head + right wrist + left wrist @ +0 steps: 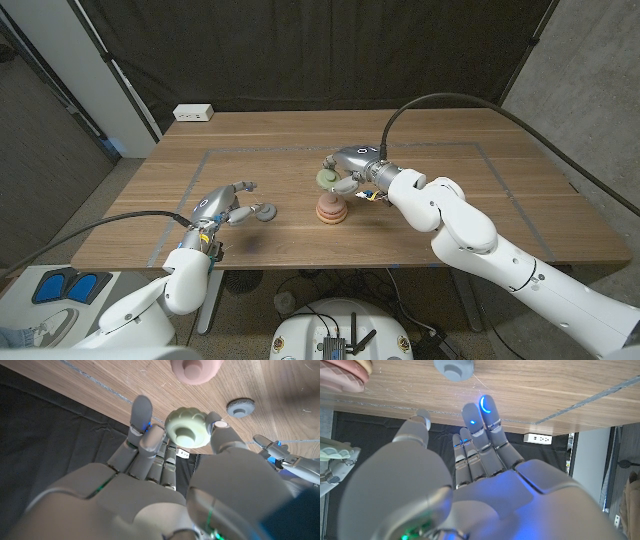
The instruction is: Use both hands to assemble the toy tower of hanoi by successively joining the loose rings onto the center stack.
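Both arms reach in over a wooden table (430, 225) marked with a taped rectangle; black curtain hangs behind, and a white power strip (193, 113) sits at the far edge. Robot's right hand (352, 170) pinches a pale green ring (326, 177), held just above the center stack (332, 208). Its left hand (222, 204) holds nothing, fingers spread, with a grey ring (265, 211) lying on the wood just beyond its fingertips.

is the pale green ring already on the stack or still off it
Still off. The right hand holds the green ring between its fingers, raised beside the pink stack, not yet seated on it.
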{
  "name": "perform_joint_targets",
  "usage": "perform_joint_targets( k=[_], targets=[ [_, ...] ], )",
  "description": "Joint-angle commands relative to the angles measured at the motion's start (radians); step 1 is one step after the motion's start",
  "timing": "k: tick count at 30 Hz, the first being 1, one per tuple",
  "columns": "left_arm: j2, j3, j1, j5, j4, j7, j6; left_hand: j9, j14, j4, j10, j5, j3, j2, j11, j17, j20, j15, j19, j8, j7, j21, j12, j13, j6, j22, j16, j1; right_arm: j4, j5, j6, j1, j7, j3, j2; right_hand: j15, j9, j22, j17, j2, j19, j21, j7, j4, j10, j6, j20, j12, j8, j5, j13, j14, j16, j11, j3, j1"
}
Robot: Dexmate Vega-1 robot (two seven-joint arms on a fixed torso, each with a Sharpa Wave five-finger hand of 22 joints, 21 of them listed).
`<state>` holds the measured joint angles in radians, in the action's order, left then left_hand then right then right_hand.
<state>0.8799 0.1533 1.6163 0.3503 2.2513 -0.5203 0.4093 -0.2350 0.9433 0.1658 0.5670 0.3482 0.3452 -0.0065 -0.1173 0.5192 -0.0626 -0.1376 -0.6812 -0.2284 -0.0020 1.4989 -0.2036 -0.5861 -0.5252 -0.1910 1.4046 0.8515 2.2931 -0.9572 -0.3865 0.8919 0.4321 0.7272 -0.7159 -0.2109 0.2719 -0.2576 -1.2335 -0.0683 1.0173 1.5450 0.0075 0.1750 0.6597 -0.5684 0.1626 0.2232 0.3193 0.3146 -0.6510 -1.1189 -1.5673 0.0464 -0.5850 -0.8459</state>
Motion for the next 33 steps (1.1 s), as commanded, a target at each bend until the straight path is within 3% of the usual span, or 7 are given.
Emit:
perform_joint_targets(
  k=[1,20,33],
  targets=[
    [0.004,-0.012,0.002,-0.002,-0.012,0.008,-0.024,-0.001,0.008,-0.003,0.008,0.002,0.007,0.000,0.002,0.002,-0.142,-0.083,-0.009,0.006,0.001,0.003,0.001,-0.002,-0.010,-0.001,-0.002,-0.005,-0.031,-0.024,-0.002,-0.027,0.022,0.032,0.038,-0.005,0.005,-0.004,-0.003,0.076,0.005,-0.003,-0.077,-0.007,0.117,-0.085,0.056,0.003,0.003,0.004,-0.004,-0.009,0.006,0.107,-0.003,-0.090],
    [-0.002,-0.022,0.001,0.000,-0.020,0.018,-0.038,-0.002,0.007,-0.003,0.005,0.001,0.010,-0.001,0.000,0.000,-0.142,-0.082,-0.009,0.006,0.001,0.003,0.002,-0.002,-0.010,-0.001,-0.003,-0.006,-0.066,-0.133,-0.047,-0.105,0.230,0.092,0.078,-0.005,0.006,-0.003,-0.003,0.077,0.003,-0.005,-0.076,-0.008,0.118,-0.085,0.056,-0.002,-0.001,0.006,-0.008,-0.007,0.007,0.108,-0.001,-0.090],
    [0.007,-0.018,-0.007,0.001,-0.025,0.034,-0.043,-0.002,0.009,-0.003,0.005,0.001,0.012,-0.002,0.002,0.002,-0.142,-0.082,-0.007,0.006,0.001,0.003,0.002,-0.002,-0.010,-0.001,-0.001,-0.006,-0.096,-0.173,-0.046,-0.126,0.279,0.116,0.106,-0.005,0.007,-0.001,-0.003,0.079,-0.001,-0.007,-0.077,-0.010,0.117,-0.088,0.056,-0.004,-0.001,0.007,-0.010,-0.005,0.009,0.105,0.000,-0.088]
  ],
)
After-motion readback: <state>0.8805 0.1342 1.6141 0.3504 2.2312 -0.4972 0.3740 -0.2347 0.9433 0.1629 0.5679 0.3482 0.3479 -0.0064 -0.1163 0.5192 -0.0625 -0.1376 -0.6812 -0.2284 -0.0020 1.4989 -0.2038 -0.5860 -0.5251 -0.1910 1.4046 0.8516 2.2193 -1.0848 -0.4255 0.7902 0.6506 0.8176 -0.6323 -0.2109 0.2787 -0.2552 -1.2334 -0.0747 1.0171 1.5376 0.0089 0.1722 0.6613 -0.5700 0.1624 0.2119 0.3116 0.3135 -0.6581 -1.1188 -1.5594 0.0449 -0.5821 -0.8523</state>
